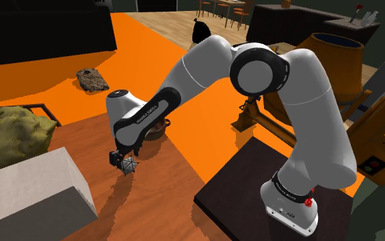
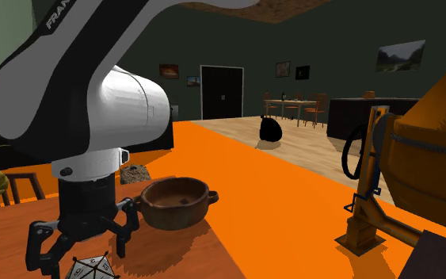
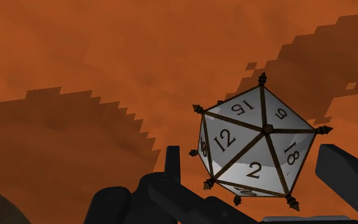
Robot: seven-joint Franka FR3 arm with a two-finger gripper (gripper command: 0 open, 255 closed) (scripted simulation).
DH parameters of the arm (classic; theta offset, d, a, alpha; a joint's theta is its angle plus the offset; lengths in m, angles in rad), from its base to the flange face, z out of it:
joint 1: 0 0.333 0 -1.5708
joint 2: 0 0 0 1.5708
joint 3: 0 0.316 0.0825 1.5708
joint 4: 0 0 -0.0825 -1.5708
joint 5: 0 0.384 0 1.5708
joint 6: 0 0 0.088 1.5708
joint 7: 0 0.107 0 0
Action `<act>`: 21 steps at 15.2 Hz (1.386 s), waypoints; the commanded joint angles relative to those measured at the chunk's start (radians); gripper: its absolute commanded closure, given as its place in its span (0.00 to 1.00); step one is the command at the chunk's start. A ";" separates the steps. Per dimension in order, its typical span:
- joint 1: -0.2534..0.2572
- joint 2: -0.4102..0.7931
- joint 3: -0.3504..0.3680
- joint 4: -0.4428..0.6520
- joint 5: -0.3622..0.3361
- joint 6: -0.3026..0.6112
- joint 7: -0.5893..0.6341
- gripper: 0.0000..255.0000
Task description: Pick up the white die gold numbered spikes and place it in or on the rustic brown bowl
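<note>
Jaws stand released, spread on either side of the die, and I can confirm no contact with it. The gripper hangs low over the reddish-brown table at the second exterior view's left, its fingers pointing down.

The white die rests between them. In the wrist view it sits off centre, close to one finger and with a clear gap on the side of the other.

Finding: the die lies inside the jaws' span, so I judge the coming move to be a straight closure, with at most a slight shift to centre it. The die has no long axis. It is near round, with numbered faces and dark spikes at its corners.

Risk noted: a pad landing on a spike instead of a face may roll the die out of the grasp.

Next to the right, near the gripper but apart from it, the brown bowl stands upright on the table. After the lift, I expect the carry to run toward the second exterior view's right and a little farther off.

At the far right stands an orange mixer, well apart from the work.
</note>
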 commanded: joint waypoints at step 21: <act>-0.004 -0.033 0.006 -0.006 0.005 -0.027 0.001 1.00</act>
